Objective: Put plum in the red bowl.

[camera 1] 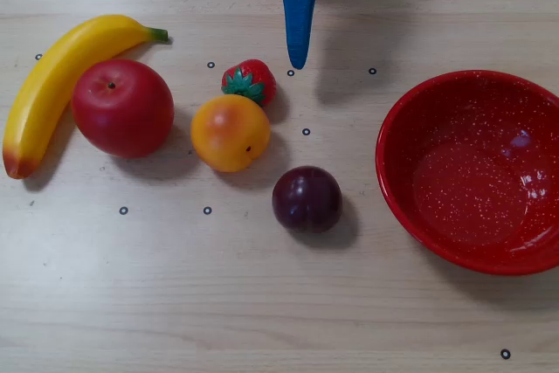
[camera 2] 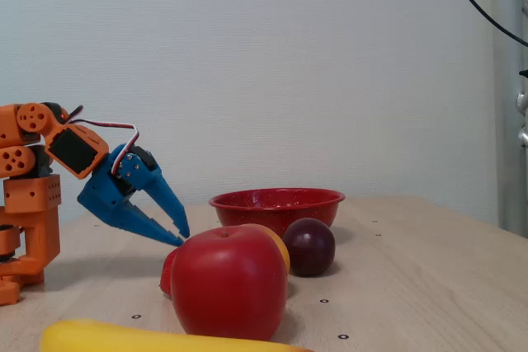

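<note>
The dark purple plum (camera 1: 307, 199) lies on the wooden table, just left of the red speckled bowl (camera 1: 395, 183) in the overhead view. In the fixed view the plum (camera 2: 309, 246) sits in front of the bowl (camera 2: 276, 204). The bowl is empty. My blue gripper (camera 1: 297, 63) reaches in from the top edge of the overhead view, well above the plum and beside the strawberry. In the fixed view the gripper (camera 2: 182, 238) hangs low over the table, its fingers spread apart and holding nothing.
In the overhead view, a strawberry (camera 1: 251, 81), an orange (camera 1: 231, 133), a red apple (camera 1: 122, 108) and a banana (camera 1: 52, 85) lie left of the plum. The orange arm base (camera 2: 29, 204) stands at the left of the fixed view.
</note>
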`<state>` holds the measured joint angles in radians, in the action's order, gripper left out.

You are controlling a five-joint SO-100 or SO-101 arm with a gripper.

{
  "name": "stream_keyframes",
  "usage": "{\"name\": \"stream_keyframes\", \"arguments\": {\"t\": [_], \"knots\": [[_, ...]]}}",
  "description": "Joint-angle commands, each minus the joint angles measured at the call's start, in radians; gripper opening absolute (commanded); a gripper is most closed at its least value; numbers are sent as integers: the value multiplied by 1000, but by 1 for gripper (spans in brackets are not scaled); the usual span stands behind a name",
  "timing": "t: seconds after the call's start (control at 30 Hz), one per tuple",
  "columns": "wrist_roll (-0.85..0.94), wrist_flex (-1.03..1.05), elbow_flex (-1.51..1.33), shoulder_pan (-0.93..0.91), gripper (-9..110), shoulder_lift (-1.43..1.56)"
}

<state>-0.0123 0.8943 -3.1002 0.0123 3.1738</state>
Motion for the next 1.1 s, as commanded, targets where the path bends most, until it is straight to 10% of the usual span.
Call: {"name": "stream_keyframes", "arguments": {"t": [0.0, 1.07], "knots": [[-44, -6, 74, -2, 0, -67], [-97, 673, 1387, 8, 4, -1071]]}}
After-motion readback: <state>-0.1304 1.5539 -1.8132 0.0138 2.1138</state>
